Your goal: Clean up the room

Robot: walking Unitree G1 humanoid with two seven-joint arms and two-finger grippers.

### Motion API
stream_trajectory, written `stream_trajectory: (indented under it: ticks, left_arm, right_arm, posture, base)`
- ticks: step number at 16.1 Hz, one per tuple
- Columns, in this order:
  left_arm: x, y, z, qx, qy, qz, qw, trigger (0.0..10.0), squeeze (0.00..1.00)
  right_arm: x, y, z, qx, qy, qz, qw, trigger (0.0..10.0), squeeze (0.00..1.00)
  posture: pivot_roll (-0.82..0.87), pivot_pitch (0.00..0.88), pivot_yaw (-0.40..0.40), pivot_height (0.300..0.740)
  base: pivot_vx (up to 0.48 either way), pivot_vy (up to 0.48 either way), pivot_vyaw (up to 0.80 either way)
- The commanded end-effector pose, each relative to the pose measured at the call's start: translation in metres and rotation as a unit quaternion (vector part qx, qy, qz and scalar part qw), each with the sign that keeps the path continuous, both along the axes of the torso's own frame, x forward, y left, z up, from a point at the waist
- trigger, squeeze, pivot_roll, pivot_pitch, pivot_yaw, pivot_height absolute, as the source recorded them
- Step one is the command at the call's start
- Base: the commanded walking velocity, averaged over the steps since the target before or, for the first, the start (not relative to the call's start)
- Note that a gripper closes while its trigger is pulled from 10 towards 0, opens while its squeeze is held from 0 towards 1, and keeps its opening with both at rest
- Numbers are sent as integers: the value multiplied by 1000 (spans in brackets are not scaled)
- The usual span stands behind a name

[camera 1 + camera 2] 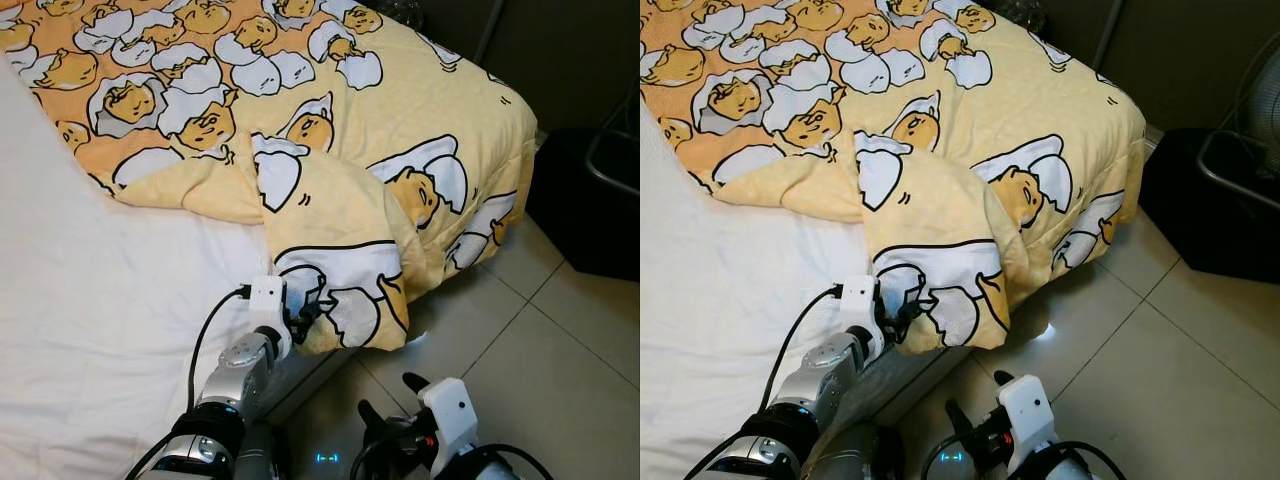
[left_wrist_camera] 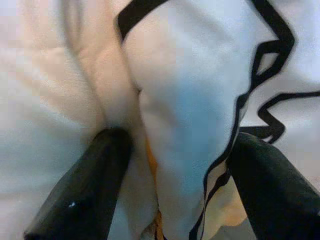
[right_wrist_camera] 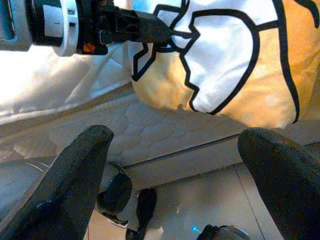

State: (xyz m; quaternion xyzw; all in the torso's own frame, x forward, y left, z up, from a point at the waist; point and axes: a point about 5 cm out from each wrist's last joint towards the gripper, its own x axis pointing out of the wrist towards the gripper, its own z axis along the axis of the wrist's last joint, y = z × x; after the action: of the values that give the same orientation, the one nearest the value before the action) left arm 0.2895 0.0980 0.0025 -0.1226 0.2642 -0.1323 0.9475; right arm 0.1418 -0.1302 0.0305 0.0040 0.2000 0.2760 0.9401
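The yellow egg-cartoon comforter (image 1: 330, 150) lies rumpled across the far part of the bed, and one folded corner of it (image 1: 340, 290) droops toward the near edge of the mattress (image 3: 165, 125), partly overhanging the tiled floor (image 1: 520, 350). That corner is what the coming move turns on: the left gripper (image 1: 300, 318) is right at the corner's near-left hem, with the fabric running away from its fingers up and across the bed, so the fold's long axis heads diagonally from the gripper toward the comforter's bulk. In the left wrist view the two black fingers (image 2: 90, 185) stand on either side of a bunched ridge of white-and-yellow cloth, pressed in against it, so I judge them clamped on the comforter corner rather than standing clear. The right gripper (image 1: 395, 400) hangs lower, below the mattress edge and over the floor, just beside the overhanging corner but apart from it; its fingers (image 3: 75, 175) are spread wide with nothing between them. The left arm is plainly the nearer one and already has the cloth. The bare white sheet (image 1: 110, 300) stretches away on the gripper's left. No container shows here; a dark box-like object (image 1: 590, 200) stands on the floor beyond the comforter's far right side, its contents not discernible.
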Motion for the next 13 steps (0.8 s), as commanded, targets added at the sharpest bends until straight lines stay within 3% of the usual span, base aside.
stream_trajectory:
  ticks: [1,3,6,13]
  left_arm:
    - [-21,-1,-26,-27,78,21,996,0,0]
    - [-22,4,-30,-41,91,52,994,0,0]
    - [-25,-4,-32,-38,90,16,995,0,0]
    - [-25,12,-35,-30,89,27,995,0,0]
  right_arm:
    - [0,0,-1,7,8,-8,1000,10000,0]
    - [1,4,-2,11,11,-2,1000,10000,0]
    - [5,3,3,12,4,3,1000,10000,0]
    - [13,5,9,19,-7,25,999,10000,0]
  posture:
    - [-182,193,21,698]
    - [-185,190,17,698]
    - [-203,179,5,698]
    - [-198,136,-8,698]
  base:
    - [0,0,0]
    - [0,0,0]
    - [0,0,0]
    - [0,0,0]
